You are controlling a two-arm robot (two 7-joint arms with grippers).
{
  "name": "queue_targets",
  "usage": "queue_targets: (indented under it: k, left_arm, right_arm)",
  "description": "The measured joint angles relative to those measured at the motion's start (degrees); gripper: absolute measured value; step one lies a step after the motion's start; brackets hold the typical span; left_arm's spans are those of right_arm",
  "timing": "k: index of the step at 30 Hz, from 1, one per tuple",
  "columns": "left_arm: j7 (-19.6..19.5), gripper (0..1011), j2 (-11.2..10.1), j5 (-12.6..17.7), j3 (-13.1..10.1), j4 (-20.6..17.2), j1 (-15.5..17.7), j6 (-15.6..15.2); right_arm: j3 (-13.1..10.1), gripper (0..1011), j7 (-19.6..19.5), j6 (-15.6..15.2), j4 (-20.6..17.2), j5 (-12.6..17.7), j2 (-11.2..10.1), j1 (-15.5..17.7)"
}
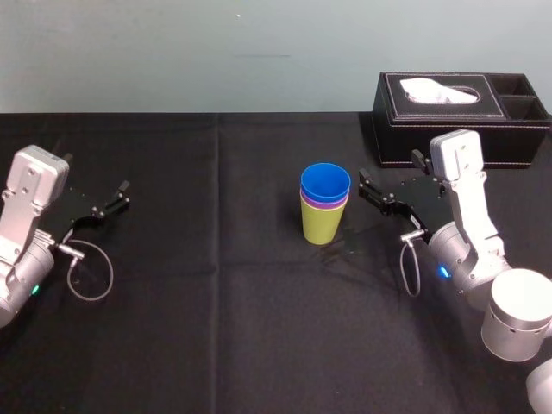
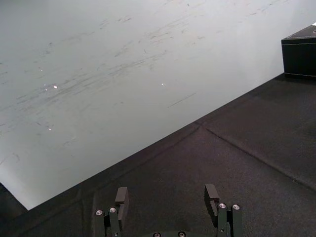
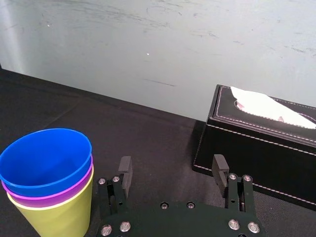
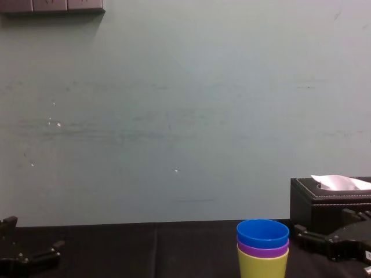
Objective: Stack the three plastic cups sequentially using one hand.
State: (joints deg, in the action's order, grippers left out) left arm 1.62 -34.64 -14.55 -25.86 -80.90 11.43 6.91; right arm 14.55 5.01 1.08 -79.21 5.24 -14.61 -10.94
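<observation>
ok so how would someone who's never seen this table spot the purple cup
On the black-clothed table, find the black tissue box at the far right; three nested cups stand just left of it, beside the right end effector. The purple cup is the middle one, only a thin band showing between the blue cup on top and the yellow-green cup at the bottom.

The right arm [image 1: 473,250] and the left arm [image 1: 19,237] are silver-grey, built of rounded cylindrical joints, and each bears a boxy grey-white module [image 1: 455,155] near the wrist. The right gripper [image 3: 173,170] and the left gripper [image 2: 168,195] are matt black: flat, squared fingers [image 3: 125,173] on slim linkage bars, fastened with small silver screws [image 3: 124,226]. A thin grey cable [image 1: 407,269] loops from each wrist. Small lights glow on the joints — blue light [image 1: 443,272] on the right, green light [image 1: 34,291] on the left.
</observation>
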Motion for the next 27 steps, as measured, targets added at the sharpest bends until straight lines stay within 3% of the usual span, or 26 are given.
queue_targets:
  k: [27]
  left_arm:
    - [0.0, 1011, 0.0, 0.0, 0.0, 0.0, 0.0, 0.0]
  right_arm:
    - [0.0, 1000, -0.07, 0.01, 0.0, 0.07, 0.0, -0.03]
